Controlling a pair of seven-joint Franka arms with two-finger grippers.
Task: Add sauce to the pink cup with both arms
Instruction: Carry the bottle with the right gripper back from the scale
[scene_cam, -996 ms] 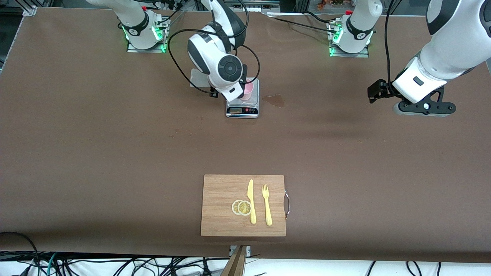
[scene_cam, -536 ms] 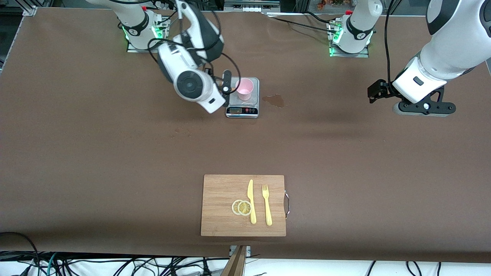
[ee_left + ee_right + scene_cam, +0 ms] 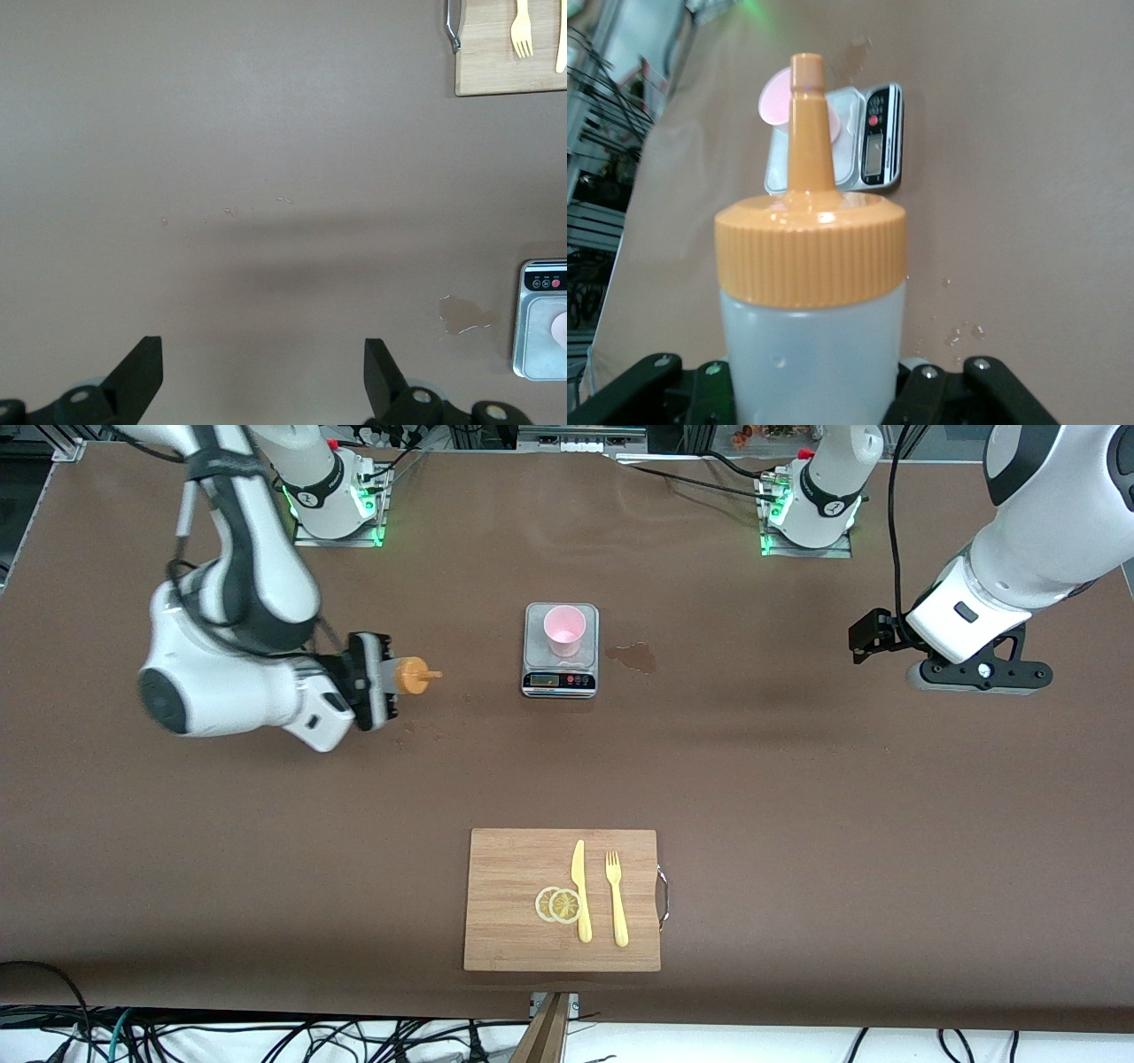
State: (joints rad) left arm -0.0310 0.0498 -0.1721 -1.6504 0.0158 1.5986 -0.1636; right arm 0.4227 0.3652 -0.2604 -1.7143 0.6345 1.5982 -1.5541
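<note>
The right gripper (image 3: pixel 383 680) pinches the sauce (image 3: pixel 409 676) on its side above the worktop (image 3: pixel 797 779), nozzle toward the pink cup (image 3: pixel 564 630) on the scale (image 3: pixel 560 680), while the left gripper (image 3: pixel 257 390) waits, spread.

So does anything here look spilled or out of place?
Yes. A small wet stain marks the table beside the scale holding the pink cup, toward the left arm's end. A few droplets also dot the table under the sauce bottle.
</note>
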